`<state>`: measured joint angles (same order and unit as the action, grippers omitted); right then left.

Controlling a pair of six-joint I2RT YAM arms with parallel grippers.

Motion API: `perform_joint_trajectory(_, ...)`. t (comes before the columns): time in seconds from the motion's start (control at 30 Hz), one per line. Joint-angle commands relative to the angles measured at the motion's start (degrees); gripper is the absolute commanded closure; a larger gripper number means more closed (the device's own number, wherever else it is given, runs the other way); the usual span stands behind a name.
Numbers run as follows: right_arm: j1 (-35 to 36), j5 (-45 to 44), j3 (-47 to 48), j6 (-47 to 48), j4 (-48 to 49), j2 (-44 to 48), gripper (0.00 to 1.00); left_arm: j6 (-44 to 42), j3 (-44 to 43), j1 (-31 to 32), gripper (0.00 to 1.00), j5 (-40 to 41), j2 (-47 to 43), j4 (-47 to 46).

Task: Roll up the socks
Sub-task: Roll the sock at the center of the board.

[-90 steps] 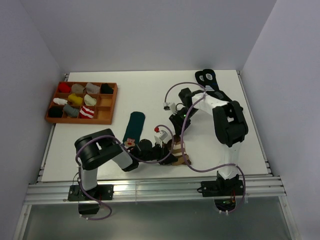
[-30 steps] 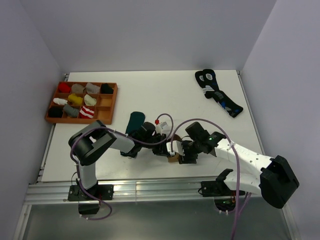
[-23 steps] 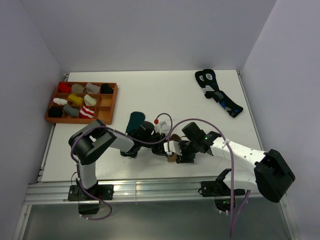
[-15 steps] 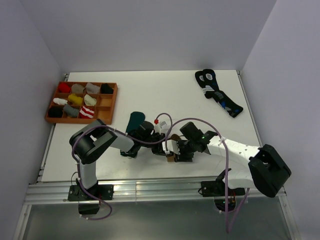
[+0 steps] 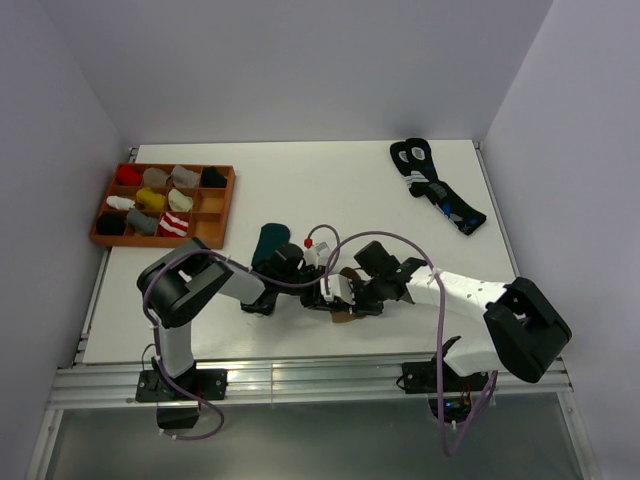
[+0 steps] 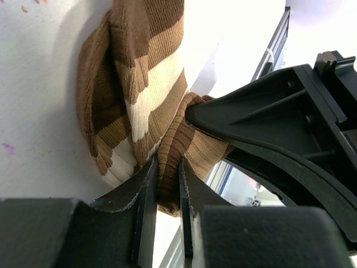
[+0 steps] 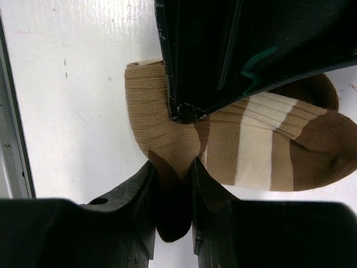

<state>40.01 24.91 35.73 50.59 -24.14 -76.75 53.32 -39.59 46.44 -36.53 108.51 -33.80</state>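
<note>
The brown sock with cream stripes [image 5: 344, 300] lies bunched near the table's front edge, between both grippers. My left gripper [image 6: 166, 184] is shut on a fold of the brown sock [image 6: 139, 95]. My right gripper [image 7: 174, 184] is shut on the sock's tan ribbed end [image 7: 162, 134], close against the left gripper's black body [image 7: 240, 50]. In the top view the left gripper [image 5: 328, 296] and right gripper [image 5: 352, 298] meet over the sock. The dark green sock [image 5: 268, 245] lies flat just left of them, partly hidden by the left arm.
A brown tray [image 5: 215, 232] holding several rolled socks sits at the back left. A black sock pair with blue-and-white marks [image 5: 435, 185] lies at the back right. The table's front edge and metal rail [image 5: 300, 375] run just below the grippers.
The right arm swung in from the back of the table and closed on the brown sock beside the left gripper. In the last second both grippers shifted slightly left and back with the sock.
</note>
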Motion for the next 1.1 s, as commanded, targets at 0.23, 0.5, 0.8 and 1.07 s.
perform_joint_trajectory(0.23, 0.25, -4.43, 1.19, -2.51, -0.73, -2.18, 0.92, 0.64, 5.57, -0.73, 0.67, 13.50, -3.91, 1.04)
perform_joint_trajectory(0.5, 0.24, -5.04, 0.93, -4.01, -1.52, -1.91, 0.92, 4.16, 8.91, -1.44, 0.64, 16.23, -5.23, -10.66)
perform_joint_trajectory(0.8, -0.28, -5.22, 2.07, -4.62, -3.54, -3.58, 0.93, 3.37, 13.22, -1.79, 0.60, 17.99, -8.49, -19.10)
perform_joint_trajectory(1.07, -1.42, -2.24, 7.51, -4.36, -9.16, -8.94, 0.96, 1.44, 20.86, -1.61, 0.60, 20.45, -15.60, -24.82)
